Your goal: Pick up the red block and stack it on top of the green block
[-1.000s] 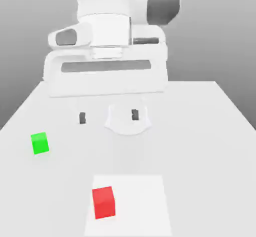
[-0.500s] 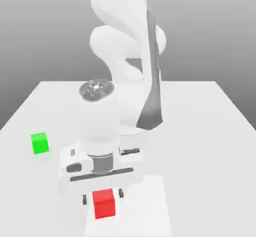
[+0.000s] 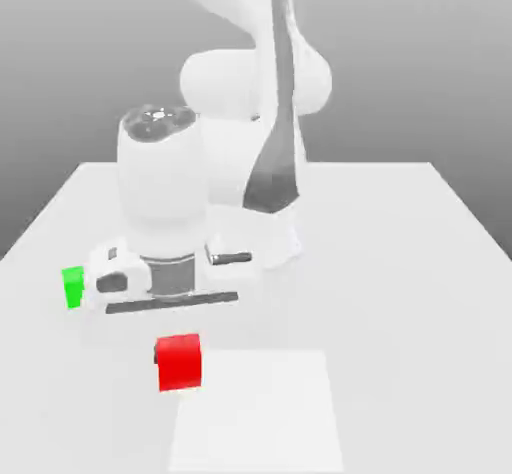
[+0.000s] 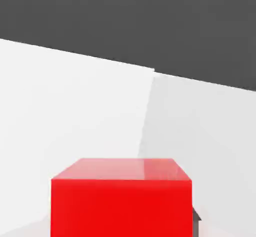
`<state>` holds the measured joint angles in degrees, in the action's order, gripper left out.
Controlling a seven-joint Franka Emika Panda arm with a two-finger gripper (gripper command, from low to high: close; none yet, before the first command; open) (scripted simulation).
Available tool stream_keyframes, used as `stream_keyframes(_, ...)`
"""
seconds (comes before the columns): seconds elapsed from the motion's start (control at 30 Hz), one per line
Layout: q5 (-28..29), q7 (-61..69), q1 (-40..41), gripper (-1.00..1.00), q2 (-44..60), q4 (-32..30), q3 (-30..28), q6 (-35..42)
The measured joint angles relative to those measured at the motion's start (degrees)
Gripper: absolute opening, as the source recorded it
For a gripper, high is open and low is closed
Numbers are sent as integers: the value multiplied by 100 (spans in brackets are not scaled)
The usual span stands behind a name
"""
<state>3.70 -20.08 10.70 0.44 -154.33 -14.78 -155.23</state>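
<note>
The red block (image 3: 180, 363) is a small plain cube clamped between the fingers of my gripper (image 3: 178, 342), which is shut on it. It is held just off the lighter square's left corner, toward the exterior view's left. The hand view has the red block (image 4: 121, 197) large and close, with a dark fingertip (image 4: 196, 216) at its side. The green block (image 3: 72, 288) sits on the table at the exterior view's left, partly hidden behind the white hand (image 3: 160, 287).
A lighter square patch (image 3: 260, 412) marks the white table (image 3: 400, 262) near its front edge. The arm's base (image 3: 270, 232) stands at the middle of the table, behind the hand.
The hand came down over the red block, shut on it, and has carried it up and toward the exterior view's left, closer to the green block.
</note>
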Motion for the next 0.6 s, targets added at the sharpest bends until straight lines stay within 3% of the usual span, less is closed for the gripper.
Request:
stream_keyframes(0.37,1262,801,2349,-100,-1470,-1097,-1504,313)
stream_keyframes(0.6,870,1231,2284,-100,-1218,-1220,-1857,-40)
